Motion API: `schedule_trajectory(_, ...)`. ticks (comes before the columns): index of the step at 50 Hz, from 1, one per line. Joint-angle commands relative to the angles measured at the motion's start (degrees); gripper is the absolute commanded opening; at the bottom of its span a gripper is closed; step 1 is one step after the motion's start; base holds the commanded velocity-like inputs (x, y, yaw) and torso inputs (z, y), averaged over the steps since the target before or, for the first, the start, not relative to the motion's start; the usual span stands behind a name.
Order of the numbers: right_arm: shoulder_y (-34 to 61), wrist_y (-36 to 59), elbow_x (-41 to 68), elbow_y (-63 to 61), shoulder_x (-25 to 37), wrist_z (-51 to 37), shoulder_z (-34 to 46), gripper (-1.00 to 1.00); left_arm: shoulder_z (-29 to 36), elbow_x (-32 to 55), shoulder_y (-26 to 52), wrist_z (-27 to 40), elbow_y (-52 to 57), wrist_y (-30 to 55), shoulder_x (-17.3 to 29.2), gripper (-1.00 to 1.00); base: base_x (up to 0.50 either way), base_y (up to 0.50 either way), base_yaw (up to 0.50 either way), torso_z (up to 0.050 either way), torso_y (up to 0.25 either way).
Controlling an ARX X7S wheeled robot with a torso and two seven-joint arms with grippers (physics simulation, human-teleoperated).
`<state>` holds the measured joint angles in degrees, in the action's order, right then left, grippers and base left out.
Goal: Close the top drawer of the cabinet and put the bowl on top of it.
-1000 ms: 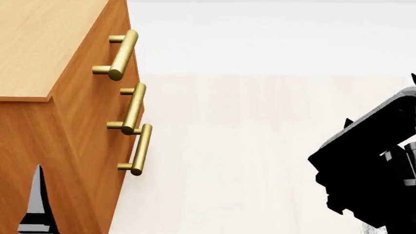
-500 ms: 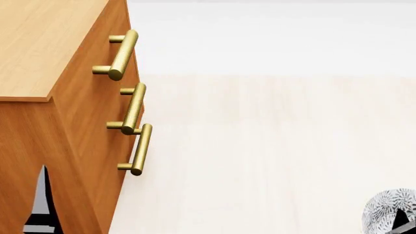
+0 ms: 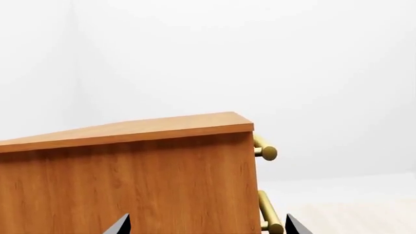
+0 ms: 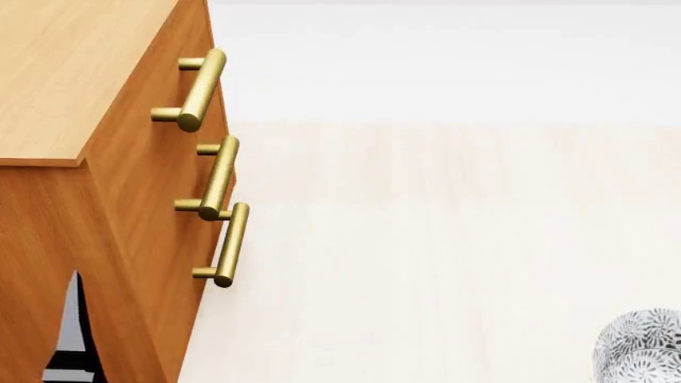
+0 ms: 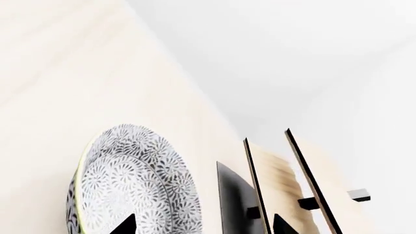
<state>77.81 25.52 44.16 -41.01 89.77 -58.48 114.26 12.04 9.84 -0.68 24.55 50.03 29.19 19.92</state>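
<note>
Since a second ago, the right arm's dark bulk has left the head view's lower right corner, uncovering the bowl (image 4: pixel 642 348), which is sitting on the pale tabletop (image 4: pixel 447 239) well apart from the cabinet (image 4: pixel 75 88); the top drawer (image 4: pixel 175 60) is lying flush with the two below it. Through the left wrist view, the left gripper (image 3: pixel 204 225) is showing both fingertips spread wide before the cabinet's side panel. Through the right wrist view, the right gripper (image 5: pixel 204 225) is likewise showing parted fingertips, hovering near the patterned bowl, with a pale wood shelf unit (image 5: pixel 286 190) beside it.
</note>
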Motion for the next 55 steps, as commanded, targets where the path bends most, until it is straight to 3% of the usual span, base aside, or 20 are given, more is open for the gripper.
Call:
schedule_trajectory(1, -2.3, -3.2, -2.1, 1.9, 0.2, 0.4, 2.2, 1.00, 0.1, 0.2, 0.0, 0.3, 0.3, 0.2, 0.2, 1.00, 0.00, 0.00, 0.00, 0.000, 0.000)
schedule_trajectory(10, -2.4, -3.6, -2.6, 2.7, 0.2, 2.6, 2.1, 1.00, 0.2, 0.2, -0.2, 0.6, 0.3, -0.1, 0.4, 1.00, 0.00, 0.00, 0.00, 0.000, 0.000)
schedule_trajectory(55, -6.4, -6.7, 0.5, 12.3, -12.3, 1.7, 3.3, 1.00, 0.5, 1.1, 0.3, 1.6, 0.1, 0.0, 1.1, 1.00, 0.00, 0.00, 0.00, 0.000, 0.000)
